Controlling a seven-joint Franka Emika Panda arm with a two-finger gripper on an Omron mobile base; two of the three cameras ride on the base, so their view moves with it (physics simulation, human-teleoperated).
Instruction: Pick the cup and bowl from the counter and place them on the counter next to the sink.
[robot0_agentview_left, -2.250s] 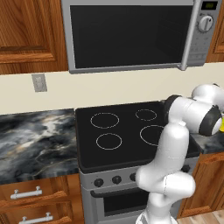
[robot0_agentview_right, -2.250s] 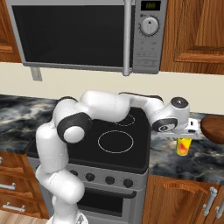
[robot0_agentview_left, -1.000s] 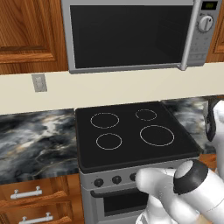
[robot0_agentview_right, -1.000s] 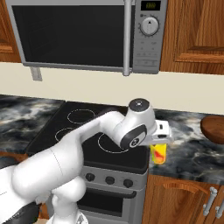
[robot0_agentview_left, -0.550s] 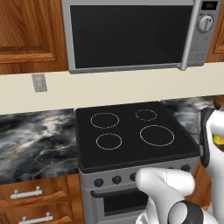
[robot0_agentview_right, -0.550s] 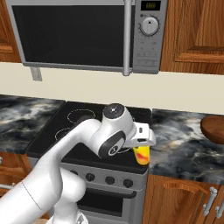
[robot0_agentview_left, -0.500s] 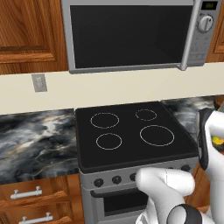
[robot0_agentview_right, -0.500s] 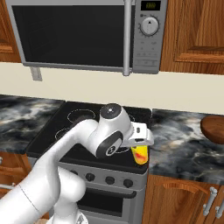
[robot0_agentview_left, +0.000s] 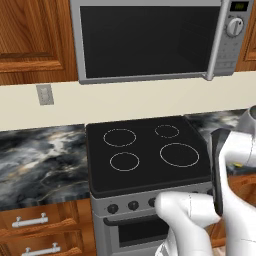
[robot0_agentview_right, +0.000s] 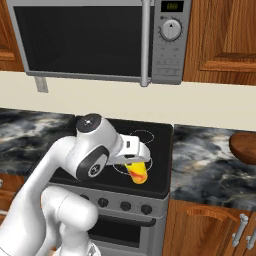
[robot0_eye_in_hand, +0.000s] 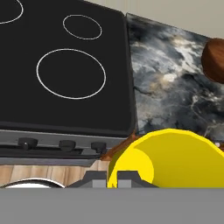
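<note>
My gripper (robot0_agentview_right: 134, 161) is shut on the yellow cup (robot0_agentview_right: 138, 173), which hangs tilted in the air in front of the stove's front right corner. In the hand view the cup (robot0_eye_in_hand: 171, 158) looms large at the bottom right, its rim pinched at the gripper (robot0_eye_in_hand: 112, 178). The reddish-brown bowl (robot0_agentview_right: 244, 147) rests on the dark marbled counter (robot0_agentview_right: 202, 156) to the right of the stove, well apart from the gripper. From the hand camera, the bowl (robot0_eye_in_hand: 214, 59) peeks in at the right edge on the counter (robot0_eye_in_hand: 168, 76). The sink is out of view.
A black glass stovetop (robot0_agentview_right: 150, 145) with white burner rings sits under a microwave (robot0_agentview_right: 100, 40). Oven knobs (robot0_eye_in_hand: 61, 144) line its front. More marbled counter (robot0_agentview_left: 40, 157) lies left of the stove. Wooden cabinets (robot0_agentview_right: 225, 35) hang above.
The arm has swung left, carrying the cup from the right counter to the air in front of the stove's right end. The bowl has stayed put.
</note>
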